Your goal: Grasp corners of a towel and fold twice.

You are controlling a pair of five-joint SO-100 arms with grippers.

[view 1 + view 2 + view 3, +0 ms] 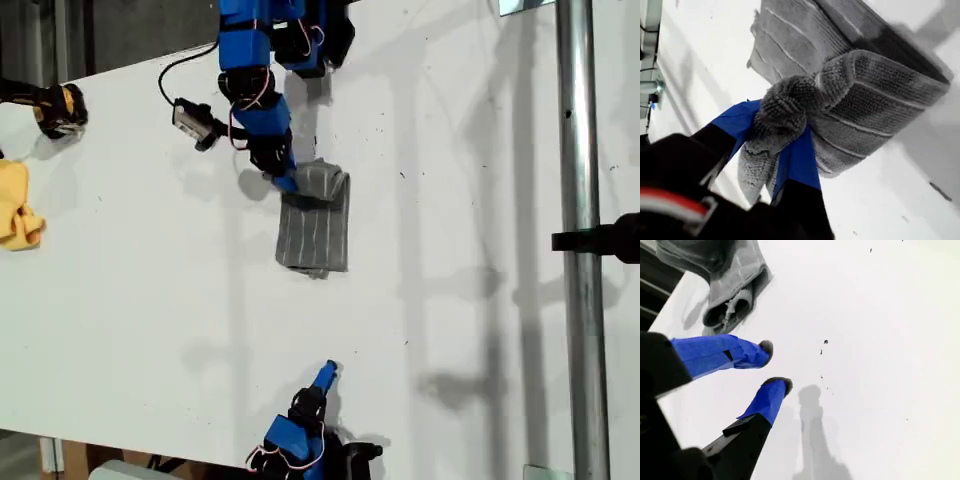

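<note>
My first gripper (782, 135) was clamped on a bunched edge of the folded towel (315, 225) at the exterior view's centre; my second gripper (774, 367) stood apart, empty, near the exterior view's bottom edge.

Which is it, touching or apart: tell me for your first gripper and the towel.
Touching. In the first wrist view my first gripper has a bunched towel corner pinched between its blue fingers; the exterior view shows the same grip.
</note>
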